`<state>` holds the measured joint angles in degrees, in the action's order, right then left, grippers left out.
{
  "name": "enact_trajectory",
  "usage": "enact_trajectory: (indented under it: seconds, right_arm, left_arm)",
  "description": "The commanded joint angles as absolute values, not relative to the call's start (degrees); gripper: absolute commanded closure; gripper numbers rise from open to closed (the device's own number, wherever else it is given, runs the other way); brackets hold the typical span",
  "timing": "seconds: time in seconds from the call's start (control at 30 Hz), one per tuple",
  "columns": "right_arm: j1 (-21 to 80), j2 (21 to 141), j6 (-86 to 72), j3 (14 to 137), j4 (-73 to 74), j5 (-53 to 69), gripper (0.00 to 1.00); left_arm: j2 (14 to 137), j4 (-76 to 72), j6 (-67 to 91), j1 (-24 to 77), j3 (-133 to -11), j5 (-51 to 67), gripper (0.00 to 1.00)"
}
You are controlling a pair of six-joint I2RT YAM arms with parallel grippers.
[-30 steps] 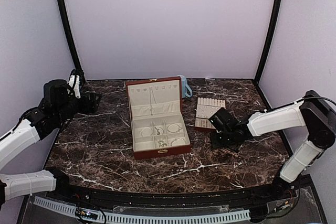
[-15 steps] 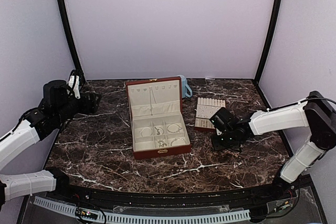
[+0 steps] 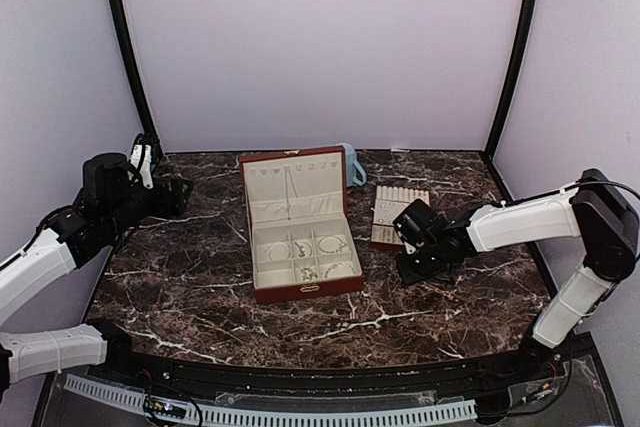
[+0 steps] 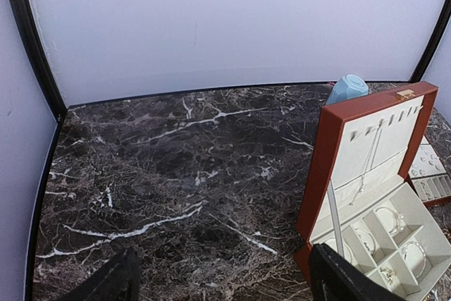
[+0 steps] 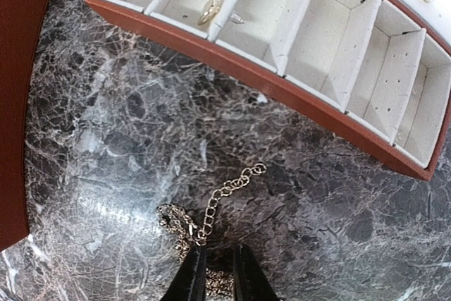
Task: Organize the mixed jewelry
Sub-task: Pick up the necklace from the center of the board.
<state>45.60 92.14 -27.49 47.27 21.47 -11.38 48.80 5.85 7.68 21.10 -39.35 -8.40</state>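
Marble surface (image 5: pixel 106 139): right jaws nearly together astride chain (image 5: pixel 225 192), grip unclear; we squeeze bunched end between tips, lift straight. Left jaws spread.

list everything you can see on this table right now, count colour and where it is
table: one, dark brown marble with white veins, under everything
jewelry box: one, reddish-brown, cream-lined, open, table centre
jewelry pieces: several, silvery, in the box's compartments
necklace: one, silvery, hanging in the box's lid
mug: one, pale blue, behind the box
slotted tray: one, cream, right of the box
rings: two, gold-toned, in a tray slot
chain: one, gold-toned, on the marble beside the tray
left gripper: black, open, far left, holding nothing
right gripper: black, fingers nearly together astride the chain's near end
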Motion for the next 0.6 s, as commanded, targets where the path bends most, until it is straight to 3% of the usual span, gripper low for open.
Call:
enact_trajectory:
  seconds: [0.0, 0.57]
  right_arm:
    - [45.88, 92.38, -27.73, 48.85, 21.31, -12.35, 0.85]
    - [45.90, 94.54, -28.79, 49.61, 19.86, -12.36, 0.86]
  left_arm:
    - [48.24, 4.83, 7.29, 20.83, -38.93, -8.15, 0.15]
    - [48.09, 4.92, 7.29, 20.83, -38.85, -8.12, 0.15]
